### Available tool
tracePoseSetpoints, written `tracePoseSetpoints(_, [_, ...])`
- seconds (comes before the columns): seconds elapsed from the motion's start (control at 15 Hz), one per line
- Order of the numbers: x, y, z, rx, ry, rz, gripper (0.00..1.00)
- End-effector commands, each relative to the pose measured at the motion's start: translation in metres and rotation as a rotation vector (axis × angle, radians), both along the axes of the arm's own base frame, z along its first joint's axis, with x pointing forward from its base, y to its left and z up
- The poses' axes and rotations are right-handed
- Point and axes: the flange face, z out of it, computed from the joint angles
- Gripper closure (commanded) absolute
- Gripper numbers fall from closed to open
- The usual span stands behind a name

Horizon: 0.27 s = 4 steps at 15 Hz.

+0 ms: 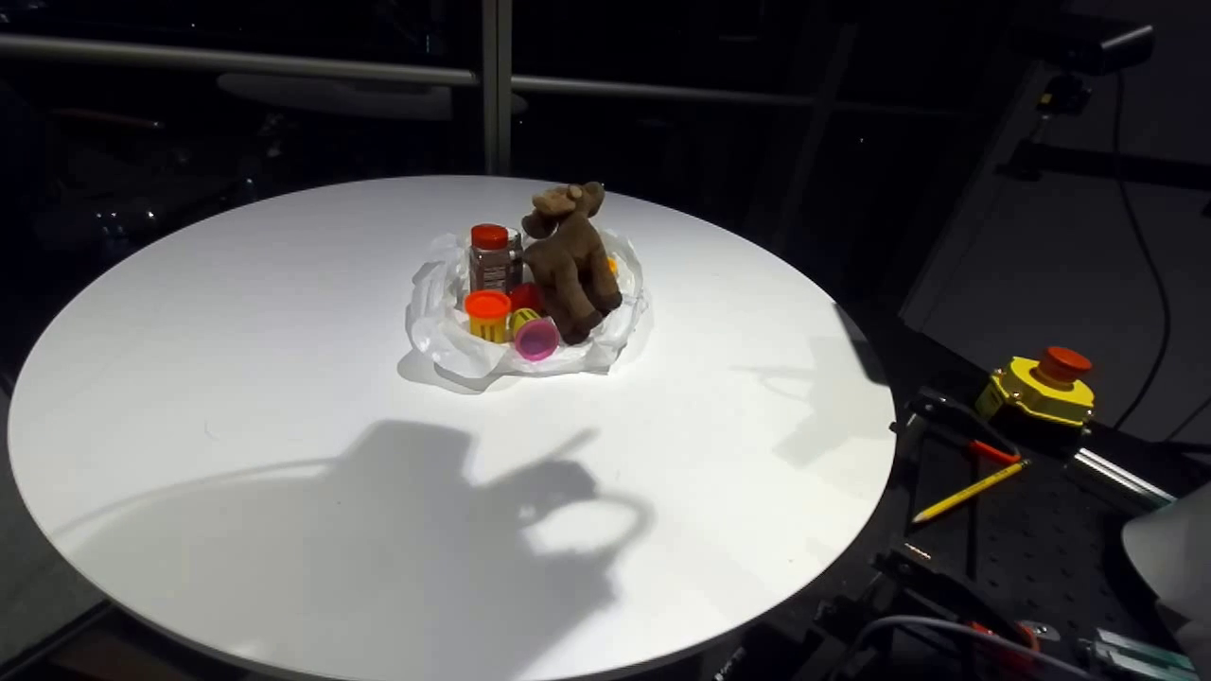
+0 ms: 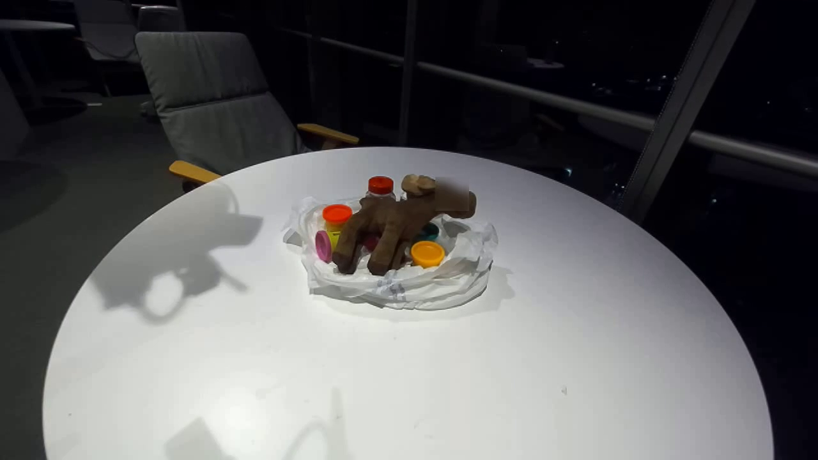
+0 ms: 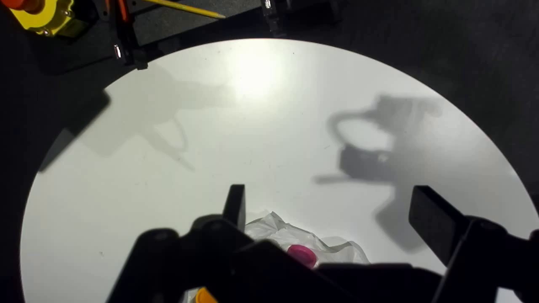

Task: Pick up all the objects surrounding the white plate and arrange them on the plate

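Gray armchair [image 2: 214, 102], yellow pencil [image 1: 971, 492], round table [image 2: 409, 358]

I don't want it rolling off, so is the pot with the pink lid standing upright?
No, in an exterior view the pink-lidded pot lies on its side on the white plate.

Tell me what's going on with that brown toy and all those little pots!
A robot tool is being used to gather things onto the crinkled white plate. Right now it hangs open above the round white table, holding nothing. The brown plush toy, the red-capped jar and the little pots are together on the plate. The arranging looks about done.
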Motion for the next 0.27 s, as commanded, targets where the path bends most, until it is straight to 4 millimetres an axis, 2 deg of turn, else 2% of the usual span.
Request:
tracePoseSetpoints(0.0, [-0.0047,-0.0014,0.0023,0.003,-0.003,0.005,0.0])
tracePoseSetpoints(0.2, [-0.0078,-0.0043,0.0011,0.003,0.0,0.008,0.0])
